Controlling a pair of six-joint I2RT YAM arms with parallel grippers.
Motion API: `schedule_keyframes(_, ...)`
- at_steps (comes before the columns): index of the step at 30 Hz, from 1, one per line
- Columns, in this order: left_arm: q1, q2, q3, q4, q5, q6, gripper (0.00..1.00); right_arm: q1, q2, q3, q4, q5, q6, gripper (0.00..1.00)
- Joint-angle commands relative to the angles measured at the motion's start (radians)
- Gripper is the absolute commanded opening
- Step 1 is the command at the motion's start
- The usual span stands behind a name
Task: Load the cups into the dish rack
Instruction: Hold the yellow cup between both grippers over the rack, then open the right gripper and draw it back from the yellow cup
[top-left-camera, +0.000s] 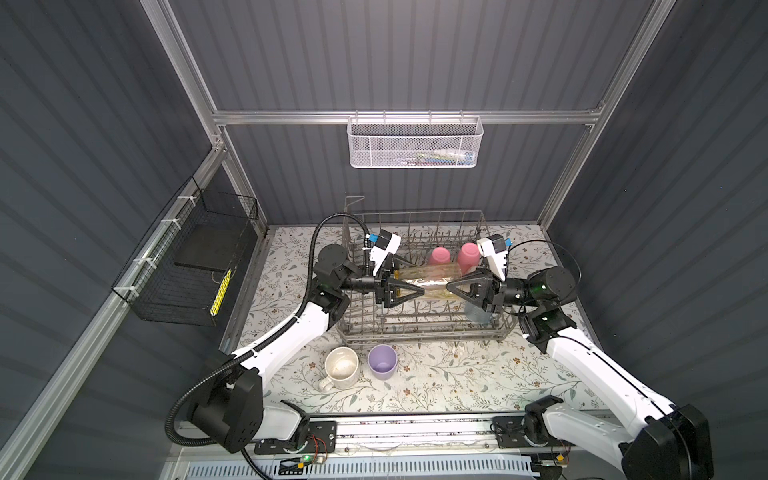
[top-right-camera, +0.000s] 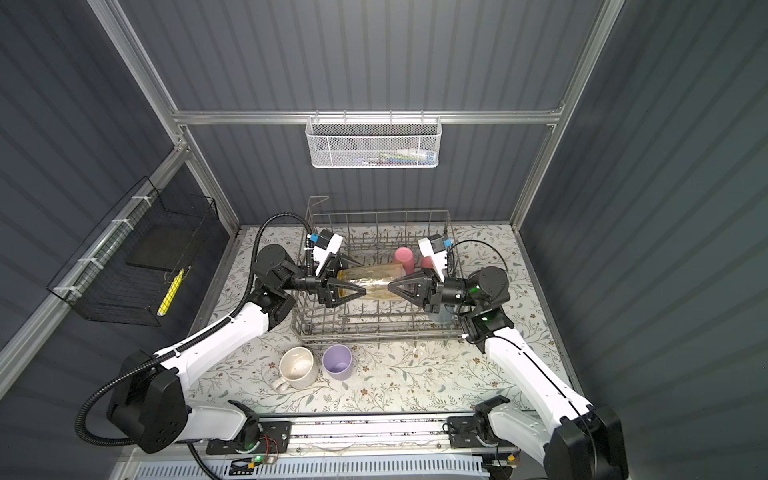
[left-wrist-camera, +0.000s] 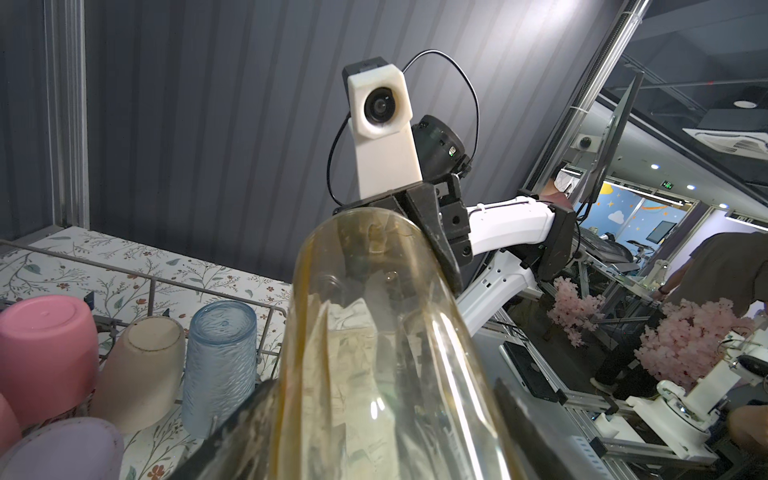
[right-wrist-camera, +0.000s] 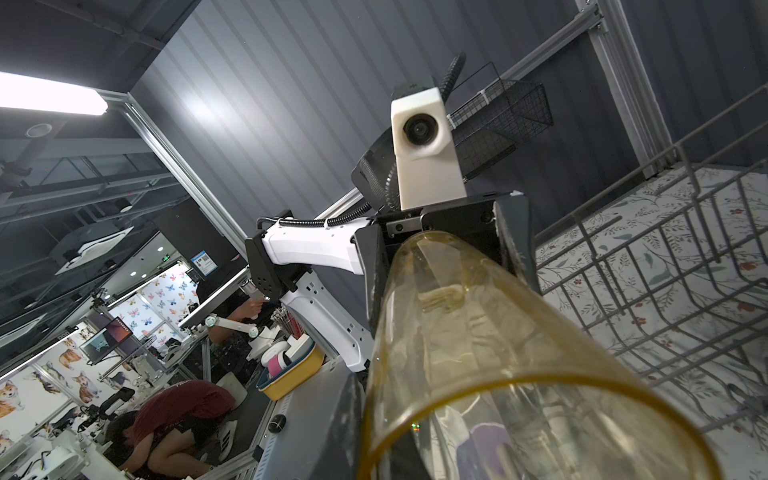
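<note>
Top view: handover over the rack (top-left-camera: 415, 332). Right tool (top-left-camera: 449, 286) clamped the yellow tumbler (top-left-camera: 430, 279) at its rim; left tool (top-left-camera: 417, 278) straddled the base, grip unclear. Next likely needed: left clamp, right release.

Blue tumbler (top-left-camera: 473, 313) — hidden behind right arm (top-left-camera: 582, 353), mesh basket (top-left-camera: 374, 143) contents indistinct

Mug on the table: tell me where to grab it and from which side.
Probably the rim of the mug, from straight above: it stands upright, mouth open, so one finger can go inside. Pinch the wall on the side away from the purple cup, which stands close beside it.
</note>
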Motion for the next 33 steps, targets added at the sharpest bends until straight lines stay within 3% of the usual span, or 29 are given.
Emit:
schedule_keyframes(1,-0.006,0.007,0.015,0.047,0.035,-0.013,0.73,-0.002,-0.004,0.000,0.046,0.007,-0.002,0.00)
schedule_keyframes(12,-0.007,0.004,0.010,0.048,0.043,-0.010,0.34,-0.004,0.008,0.002,0.040,0.011,-0.007,0.02)
schedule_keyframes(19,-0.006,-0.002,0.007,0.047,0.022,-0.005,0.13,-0.027,-0.023,0.003,-0.018,0.009,-0.031,0.22)
schedule_keyframes(26,-0.001,-0.009,0.006,0.042,-0.015,0.005,0.02,-0.068,-0.101,-0.001,-0.145,0.020,-0.106,0.33)
schedule_keyframes(33,0.005,-0.012,0.007,0.047,-0.062,0.001,0.00,-0.111,-0.169,-0.004,-0.273,0.034,-0.179,0.37)
